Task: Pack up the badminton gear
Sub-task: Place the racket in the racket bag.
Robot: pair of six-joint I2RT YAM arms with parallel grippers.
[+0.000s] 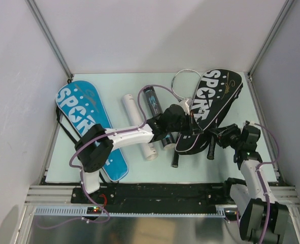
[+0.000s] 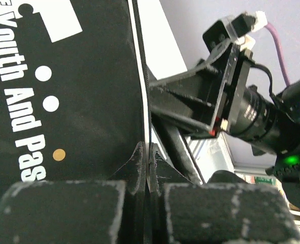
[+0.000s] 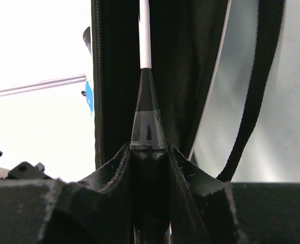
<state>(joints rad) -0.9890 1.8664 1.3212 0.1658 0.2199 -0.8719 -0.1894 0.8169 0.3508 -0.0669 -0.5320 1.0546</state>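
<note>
Front right, the right gripper [image 3: 150,155] is closed on a racket handle [image 3: 148,127] whose shaft enters the black cover [image 2: 89,112]. At centre, the left gripper [image 2: 148,170], jaws shut, pinches the cover's edge. Pushing could snag the frame inside or pull that edge free; the racket's head is hidden, and a silver hoop [image 1: 182,81] juts out beyond.

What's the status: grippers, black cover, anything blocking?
Left gripper shut on black cover edge. Right gripper shut on racket handle, shaft entering cover. No obstruction seen.

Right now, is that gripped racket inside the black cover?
Partly: its shaft runs into the black cover; the handle sits outside in the right gripper.
</note>
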